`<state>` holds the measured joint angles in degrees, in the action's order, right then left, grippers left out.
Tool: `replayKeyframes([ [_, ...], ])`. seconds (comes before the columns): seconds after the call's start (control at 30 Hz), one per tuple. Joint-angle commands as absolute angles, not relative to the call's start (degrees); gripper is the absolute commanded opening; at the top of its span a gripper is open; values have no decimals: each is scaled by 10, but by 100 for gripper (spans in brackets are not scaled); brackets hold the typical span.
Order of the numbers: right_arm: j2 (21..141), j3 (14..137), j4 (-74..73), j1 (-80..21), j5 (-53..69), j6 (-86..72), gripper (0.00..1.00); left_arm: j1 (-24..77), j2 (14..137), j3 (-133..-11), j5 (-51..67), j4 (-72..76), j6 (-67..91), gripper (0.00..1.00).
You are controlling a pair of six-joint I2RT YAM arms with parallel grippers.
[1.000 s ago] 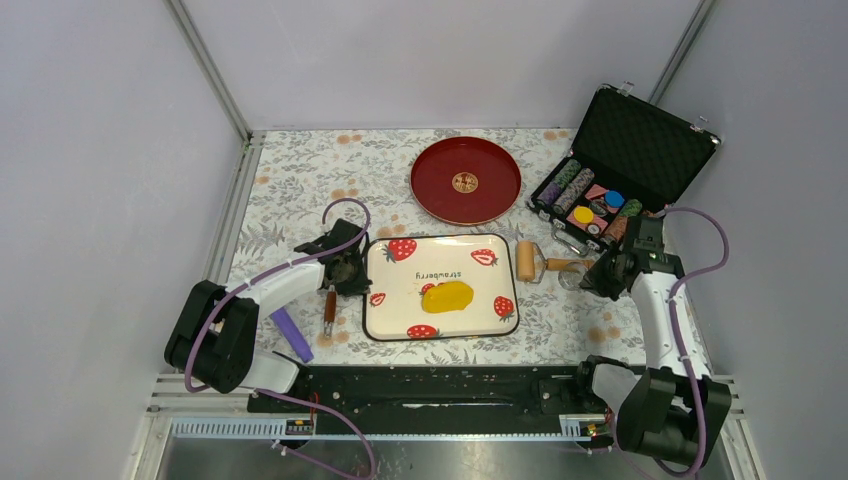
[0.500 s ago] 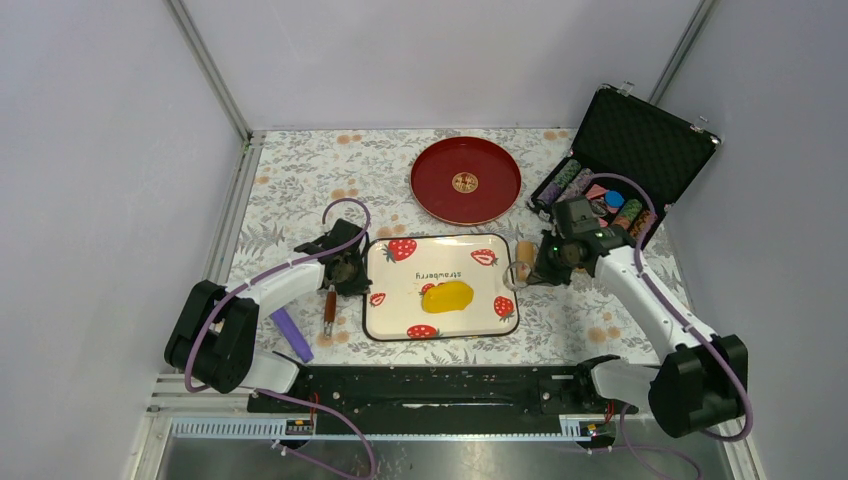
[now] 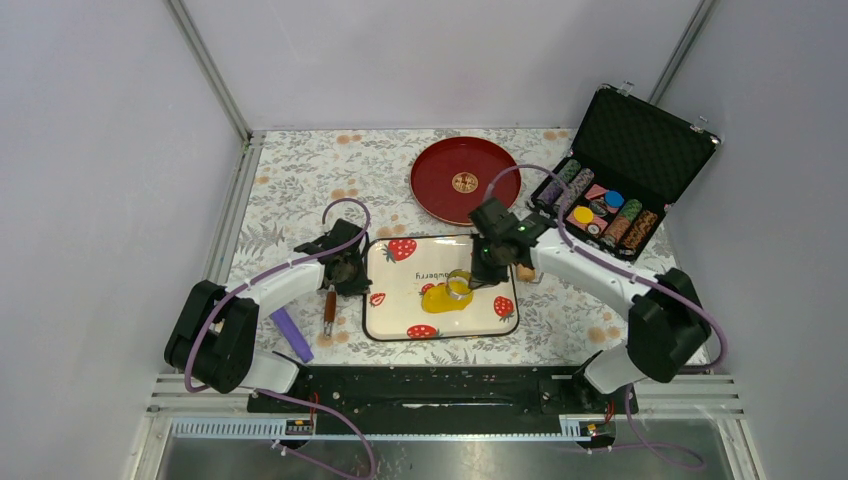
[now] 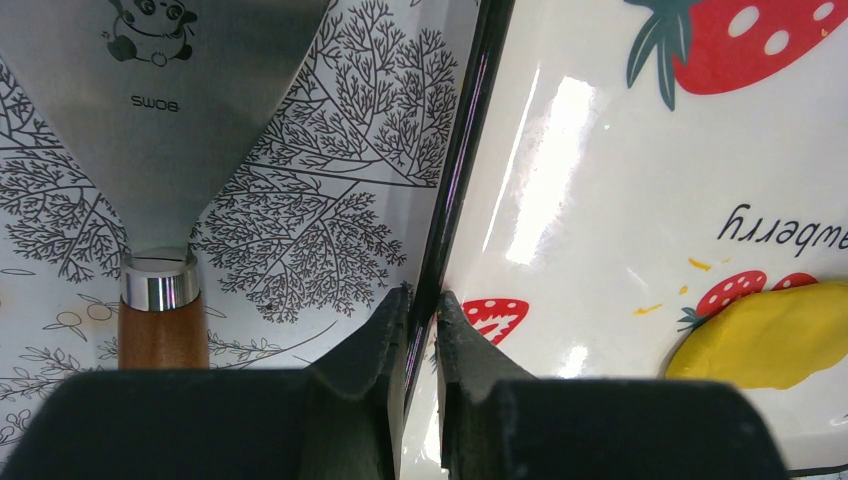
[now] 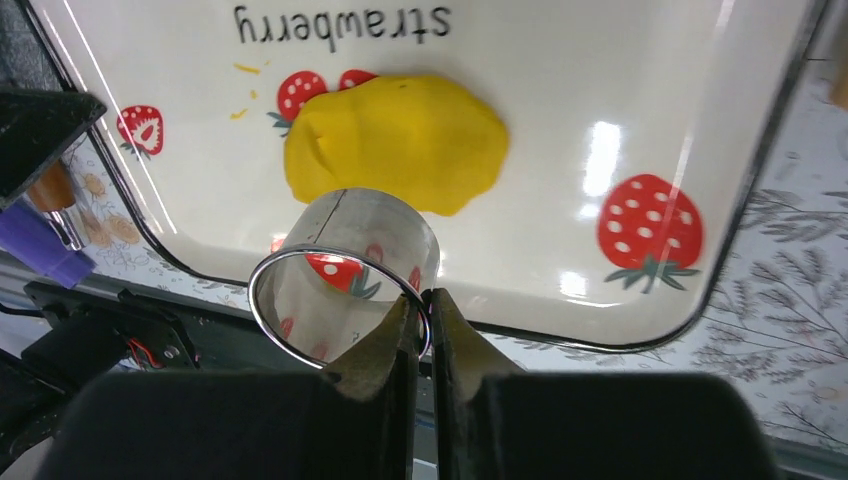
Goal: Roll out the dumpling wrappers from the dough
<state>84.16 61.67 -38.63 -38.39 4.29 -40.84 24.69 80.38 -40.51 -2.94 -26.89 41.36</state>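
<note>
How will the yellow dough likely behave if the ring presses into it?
The dough looks soft and creased, so it should probably yield under the ring rather than slide. Lying flat on the glossy tray, it may stick and flop when lifted.

A robot test cell in a lab: plain pale panels (image 3: 100,150) in aluminium framing (image 3: 208,70) box in a floral-clothed counter (image 3: 300,180), with a black mounting rail (image 3: 430,400) along the frame's bottom edge.

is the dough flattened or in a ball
Flattened: the dough lies as a low, irregular patch on the tray, not a rounded lump.
</note>
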Motion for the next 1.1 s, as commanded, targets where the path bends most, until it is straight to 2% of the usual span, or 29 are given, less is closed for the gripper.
replayKeyframes([
  [0.0, 883, 663, -368, -427, 7, -440, 0, 243, 826, -390, -94, -318, 393, 0],
  [1.07, 1003, 686, -353, -434, -23, -415, 0, 244, 826, -391, -94, -318, 393, 0],
])
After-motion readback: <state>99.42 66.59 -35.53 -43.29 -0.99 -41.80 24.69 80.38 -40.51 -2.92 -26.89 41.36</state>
